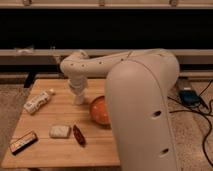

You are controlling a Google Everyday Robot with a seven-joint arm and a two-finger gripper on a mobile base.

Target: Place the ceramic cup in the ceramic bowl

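Note:
The ceramic cup (79, 99) is a small pale shape standing on the wooden table (60, 150), towards the back middle. My gripper (78, 91) hangs straight down from the white arm, right on top of the cup, and hides most of it. The ceramic bowl (99, 110) is orange and sits just right of the cup. Its right half is hidden behind my white arm casing (142, 110).
A white labelled bottle (39, 101) lies at the back left. A pale packet (59, 131), a small dark red object (79, 135) and a dark bar (23, 142) lie near the front left. Cables and a dark box (189, 95) are on the floor to the right.

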